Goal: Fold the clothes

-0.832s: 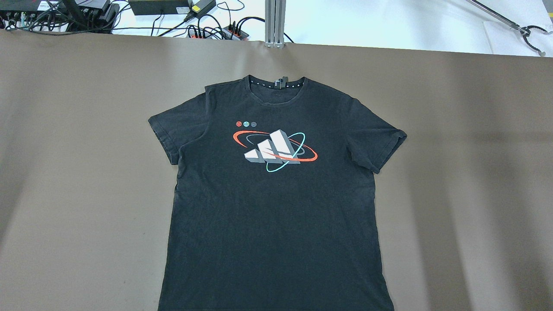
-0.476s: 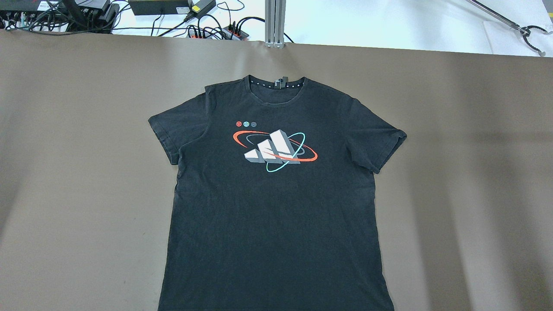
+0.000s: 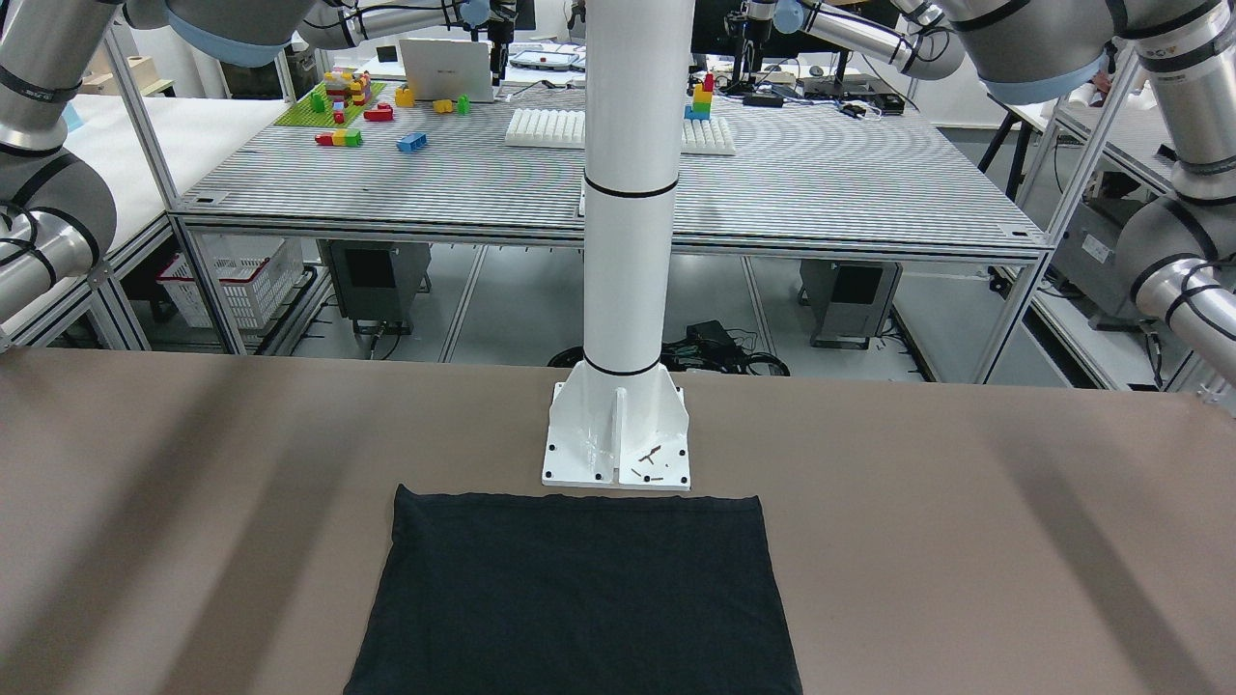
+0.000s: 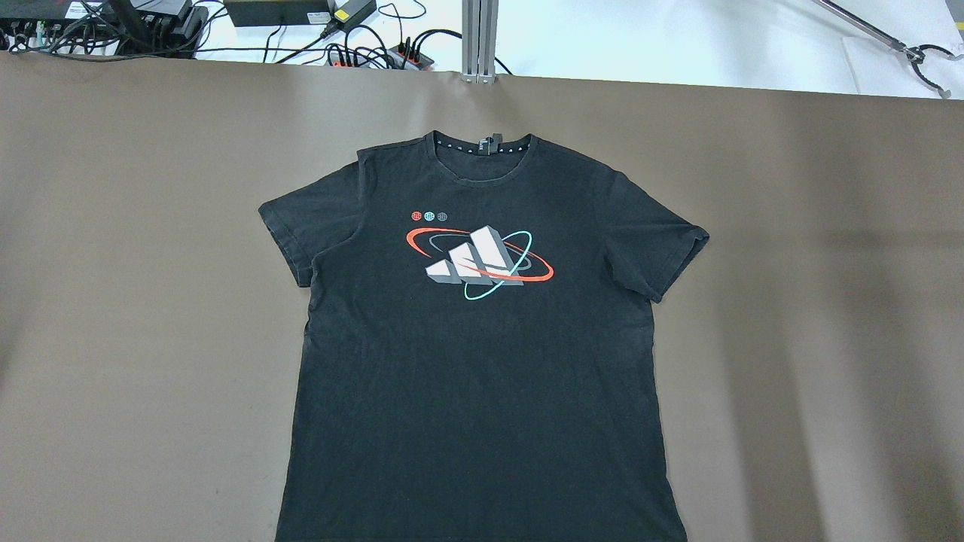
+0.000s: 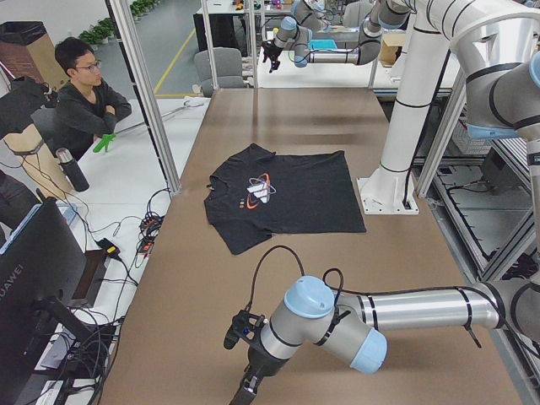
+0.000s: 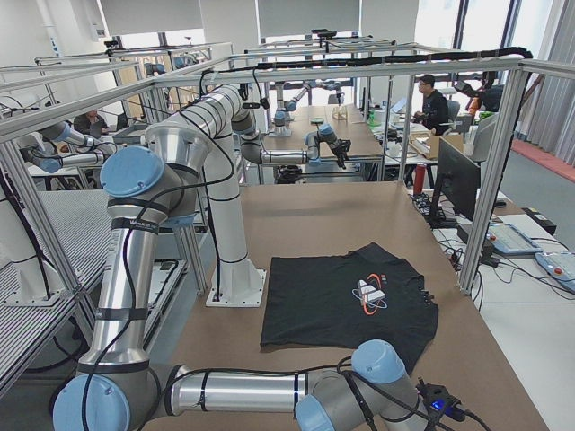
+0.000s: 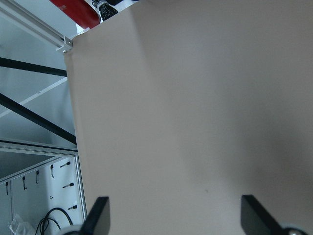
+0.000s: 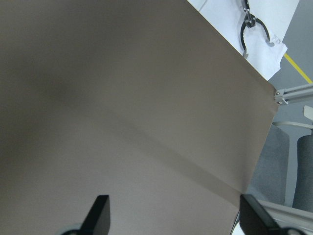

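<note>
The clothes are a black T-shirt (image 4: 482, 361) with a red, white and teal logo on its chest. It lies flat and face up in the middle of the brown table, collar toward the far edge. In the front-facing view its hem end (image 3: 579, 598) lies just before the white post's base plate. My left gripper (image 7: 178, 215) is open over bare table near the table's left end, far from the shirt. My right gripper (image 8: 176, 215) is also open, over bare table near a corner at the right end. Neither gripper shows in the overhead view.
A white post with a base plate (image 3: 618, 434) stands on my side of the shirt. Cables and power strips (image 4: 361, 53) lie beyond the far edge, and a black grabber tool (image 4: 922, 60) at the far right. A person (image 5: 84, 93) sits beside the table.
</note>
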